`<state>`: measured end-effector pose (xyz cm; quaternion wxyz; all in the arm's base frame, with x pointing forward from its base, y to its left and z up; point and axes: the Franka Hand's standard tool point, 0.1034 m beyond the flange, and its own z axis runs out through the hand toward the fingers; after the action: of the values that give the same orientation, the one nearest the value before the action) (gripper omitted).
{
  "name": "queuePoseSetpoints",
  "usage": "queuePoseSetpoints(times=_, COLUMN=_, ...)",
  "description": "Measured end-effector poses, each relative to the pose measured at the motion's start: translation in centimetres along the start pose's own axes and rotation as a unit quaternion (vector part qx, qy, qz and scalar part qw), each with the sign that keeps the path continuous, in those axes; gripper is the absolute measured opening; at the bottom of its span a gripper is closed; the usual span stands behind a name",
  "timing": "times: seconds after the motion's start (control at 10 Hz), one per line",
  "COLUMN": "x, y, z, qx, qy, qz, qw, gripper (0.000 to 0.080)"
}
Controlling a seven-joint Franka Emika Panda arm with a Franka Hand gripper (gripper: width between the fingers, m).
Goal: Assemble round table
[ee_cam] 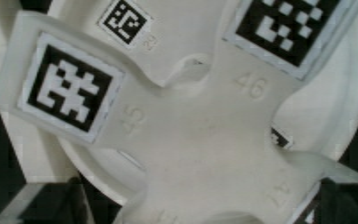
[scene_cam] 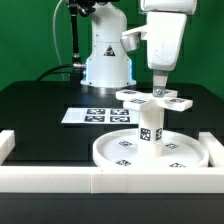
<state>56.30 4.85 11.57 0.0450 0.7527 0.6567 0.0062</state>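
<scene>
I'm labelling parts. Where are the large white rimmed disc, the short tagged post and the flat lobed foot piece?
Large white rimmed disc (scene_cam: 185, 155): exterior view, bare floor.
Short tagged post (scene_cam: 150, 127): exterior view, tagged side.
Flat lobed foot piece (scene_cam: 152, 99): exterior view, top face.

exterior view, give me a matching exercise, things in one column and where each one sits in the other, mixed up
Things:
1. round disc
2. post
3. foot piece
4. marker board

Places:
A. flat on the black table, behind the disc
B. on top of the post, under the gripper
C. against the white barrier bar at the front
D. upright on the disc

Pairs: 1-C, 2-D, 3-B, 4-A
</scene>
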Motion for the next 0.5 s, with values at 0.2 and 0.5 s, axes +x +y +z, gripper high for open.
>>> queuePoseSetpoints(times=0.2, x=-0.35, y=-0.01, z=0.08, qx=0.000, qy=-0.005, qz=-0.068, qw=0.998, gripper=0.0649)
queuePoseSetpoints(times=0.5, x=-0.82, y=0.07, z=0.15, qx=0.000, qy=-0.011, qz=-0.129, qw=0.992, gripper=0.0649)
